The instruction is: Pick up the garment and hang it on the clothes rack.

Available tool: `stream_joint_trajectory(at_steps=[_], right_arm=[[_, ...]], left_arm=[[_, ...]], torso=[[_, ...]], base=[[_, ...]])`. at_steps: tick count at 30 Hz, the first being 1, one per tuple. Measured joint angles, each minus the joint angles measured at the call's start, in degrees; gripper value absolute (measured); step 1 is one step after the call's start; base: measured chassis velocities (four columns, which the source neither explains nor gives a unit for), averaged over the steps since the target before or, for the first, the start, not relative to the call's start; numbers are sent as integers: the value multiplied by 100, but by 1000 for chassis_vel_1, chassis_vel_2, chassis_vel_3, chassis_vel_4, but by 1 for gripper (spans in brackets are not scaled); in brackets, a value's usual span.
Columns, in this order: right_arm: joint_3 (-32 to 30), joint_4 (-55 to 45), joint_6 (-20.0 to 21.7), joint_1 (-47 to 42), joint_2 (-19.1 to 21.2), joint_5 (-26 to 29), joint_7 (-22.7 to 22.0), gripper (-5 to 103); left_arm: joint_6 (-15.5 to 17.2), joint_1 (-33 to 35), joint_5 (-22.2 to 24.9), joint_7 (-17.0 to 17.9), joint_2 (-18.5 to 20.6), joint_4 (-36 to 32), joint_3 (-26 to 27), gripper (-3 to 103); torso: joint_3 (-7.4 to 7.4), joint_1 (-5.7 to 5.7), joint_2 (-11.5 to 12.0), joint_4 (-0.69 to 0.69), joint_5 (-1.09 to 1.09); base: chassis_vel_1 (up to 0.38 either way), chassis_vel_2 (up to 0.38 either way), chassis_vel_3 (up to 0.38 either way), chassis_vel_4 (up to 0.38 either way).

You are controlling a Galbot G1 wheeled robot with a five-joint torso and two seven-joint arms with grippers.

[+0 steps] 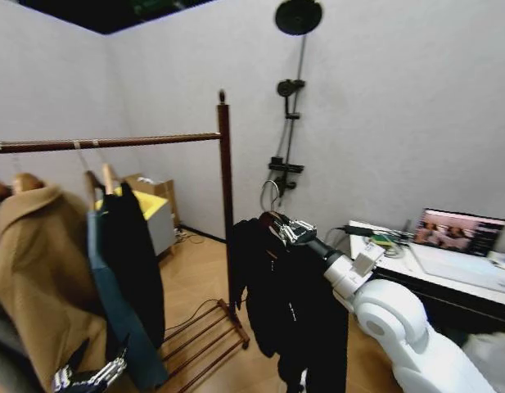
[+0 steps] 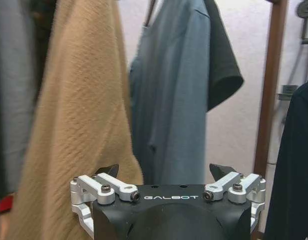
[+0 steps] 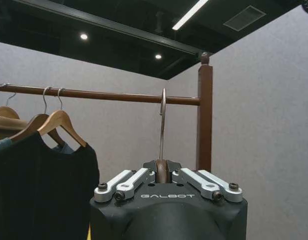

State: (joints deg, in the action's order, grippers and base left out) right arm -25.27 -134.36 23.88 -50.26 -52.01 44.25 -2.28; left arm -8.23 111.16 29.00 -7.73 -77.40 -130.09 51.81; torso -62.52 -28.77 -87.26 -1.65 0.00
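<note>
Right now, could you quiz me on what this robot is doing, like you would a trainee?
1. True or false: the hanger hook is already over the rack rail.
2. Which gripper holds the black jacket? A) left B) right
3. Fill in: the coat nearest the left gripper is ____ in colour.

Key: 1. False; the hook is still held off the rail. 2. B, the right gripper is shut on the hanger. 3. Tan.
</note>
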Motion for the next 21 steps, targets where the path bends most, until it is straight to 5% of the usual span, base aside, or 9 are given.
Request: stream_joint_trajectory(at_steps=[12,21], right_arm=[[-108,214,-3,205,2,107,-95,9],[-108,522,-138,265,-194,-432,-45,9]], left_arm=[[0,0,0,0,0,0,0,100],[0,0,0,1,0,0,0,100]], torso=[[0,-1,0,1,0],[0,1,-1,0,0]], base=[[127,124,134,123],[86,96,95,70]])
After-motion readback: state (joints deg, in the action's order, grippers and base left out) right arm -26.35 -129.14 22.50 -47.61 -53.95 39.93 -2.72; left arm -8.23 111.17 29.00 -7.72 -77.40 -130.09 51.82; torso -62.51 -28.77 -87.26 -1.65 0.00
